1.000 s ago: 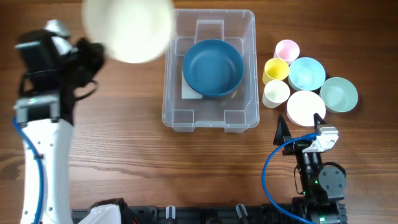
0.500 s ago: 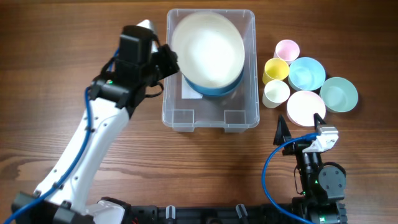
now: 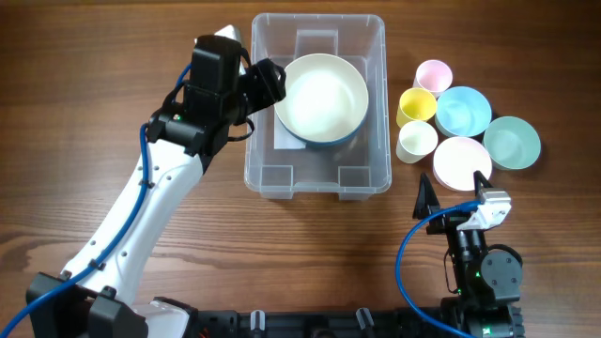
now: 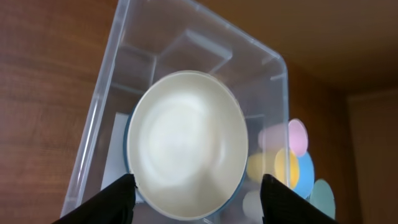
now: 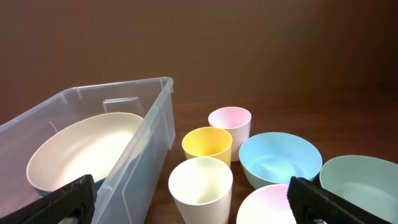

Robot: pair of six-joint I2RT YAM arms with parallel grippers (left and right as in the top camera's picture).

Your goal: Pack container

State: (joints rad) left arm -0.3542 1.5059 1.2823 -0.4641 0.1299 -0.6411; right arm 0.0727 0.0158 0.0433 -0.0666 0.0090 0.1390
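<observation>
While cream bowl (image 3: 324, 92) sits in container (image 3: 317, 192), left gripper (image 4: 199, 183) gapes; right gripper (image 3: 452, 186) idle.

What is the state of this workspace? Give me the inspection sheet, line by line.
Surface: wooden table, wood grain visible around the items.
Job's things: clear container upright, holding a cream bowl nested in a blue bowl.
Clutter: clustered right of the container, outside it: pink cup, yellow cup, cream cup, light blue bowl, green bowl, pink bowl.
Grippers: left gripper open, over the container's left side by the cream bowl's rim; right gripper open, holding nothing, near the pink bowl.
Cables: left arm's blue cable runs along the arm; right arm's blue cable is looped.
Surroundings: black rail at the near edge; nothing else seen.
</observation>
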